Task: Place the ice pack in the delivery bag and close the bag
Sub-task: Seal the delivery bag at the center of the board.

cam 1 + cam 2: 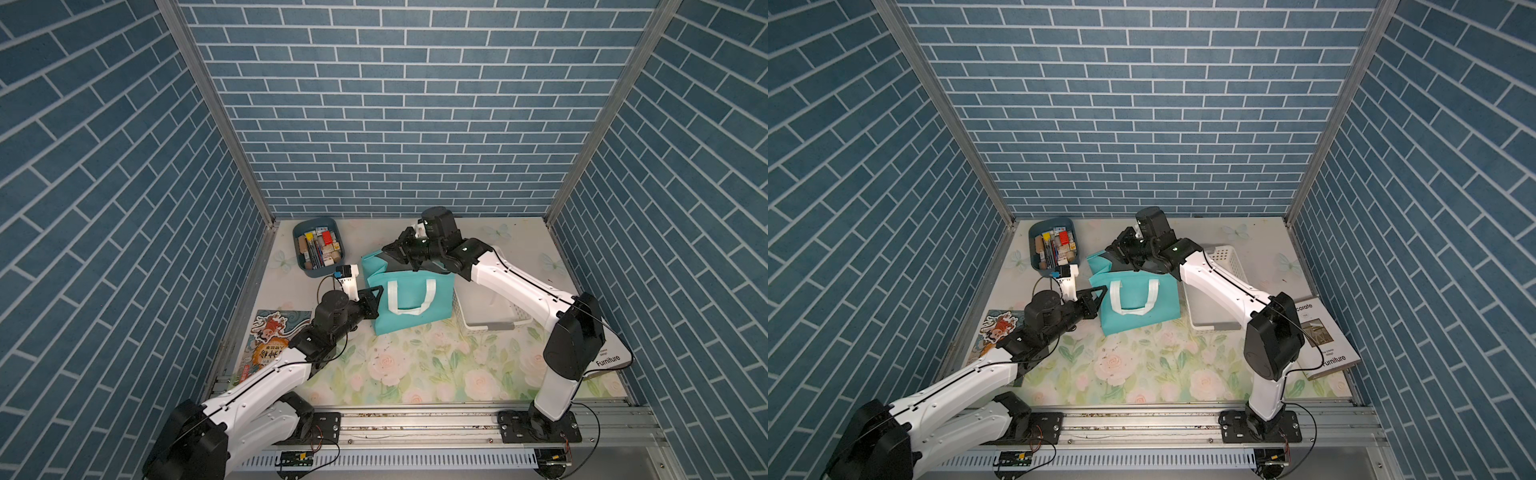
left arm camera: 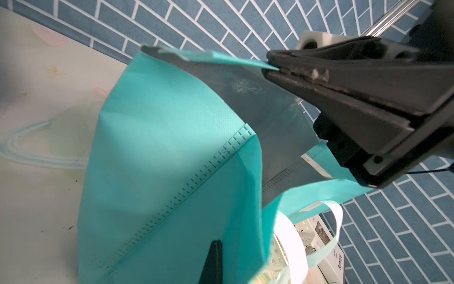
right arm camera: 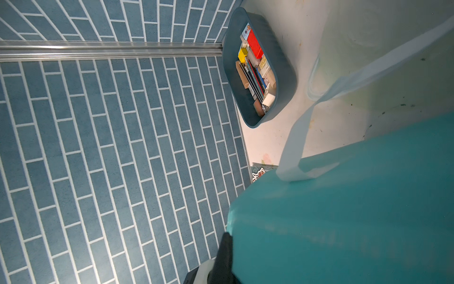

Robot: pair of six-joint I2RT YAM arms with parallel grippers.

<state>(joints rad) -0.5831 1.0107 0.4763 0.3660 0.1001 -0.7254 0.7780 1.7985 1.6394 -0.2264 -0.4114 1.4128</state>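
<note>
The teal delivery bag (image 1: 409,309) (image 1: 1138,320) stands mid-table, its white handle (image 1: 411,297) hanging down the near face. My left gripper (image 1: 376,291) (image 1: 1102,291) is shut on the bag's left edge; in the left wrist view one dark finger (image 2: 212,263) lies against the teal fabric (image 2: 159,147). My right gripper (image 1: 388,251) (image 1: 1113,251) is shut on the far rim, and its tips (image 2: 272,66) pinch the foil-lined edge. In the right wrist view a finger (image 3: 224,250) presses the teal cloth (image 3: 344,209). The ice pack is out of view.
A dark-blue bin (image 1: 318,247) of small items sits at the back left. A white perforated basket (image 1: 490,320) stands right of the bag, under my right arm. An illustrated book (image 1: 270,336) lies at the left edge, a "Furniture" book (image 1: 1325,340) at the right.
</note>
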